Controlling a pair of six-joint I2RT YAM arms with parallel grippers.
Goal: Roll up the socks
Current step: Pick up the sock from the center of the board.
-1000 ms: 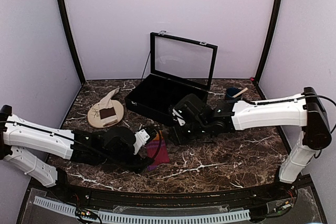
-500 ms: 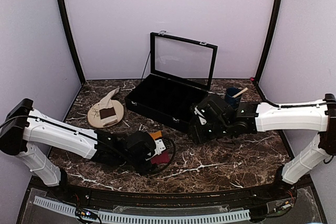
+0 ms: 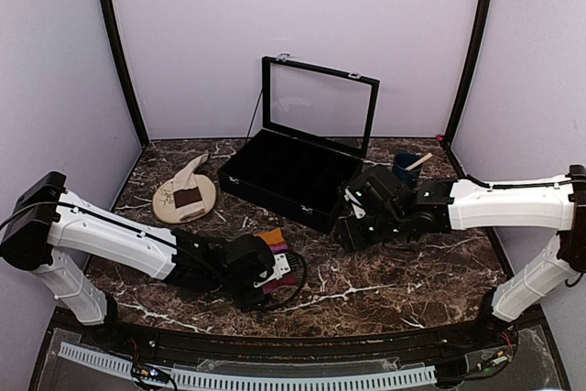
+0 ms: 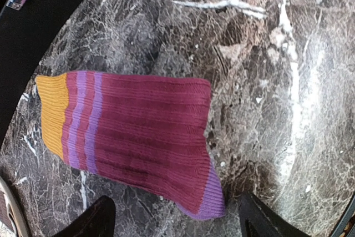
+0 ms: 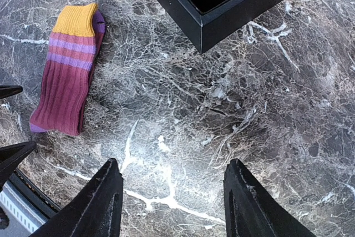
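The magenta-pink sock [image 4: 138, 137] lies flat on the marble, orange cuff [image 4: 52, 115] at one end and purple toe [image 4: 213, 206] at the other. My left gripper [image 4: 175, 221] hovers open over the toe end, its fingertips [image 4: 91, 223] standing either side of that end without touching it. From the top view the left gripper [image 3: 273, 274] hides most of the sock [image 3: 273, 243]. My right gripper [image 5: 175, 192] is open over bare marble, to the right of the pink sock [image 5: 66, 81]. The cream sock [image 3: 189, 176] with a dark brown band rests on the round plate [image 3: 165, 208].
An open black case [image 3: 293, 171] with its glass lid up stands at the back centre; its corner [image 5: 233, 4] is just ahead of my right gripper [image 3: 348, 224]. A dark blue cup [image 3: 407, 164] sits at the back right.
My left gripper has moved down, over the pink sock's toe end. My right gripper has pulled back to the right, away from the sock, and now holds still.
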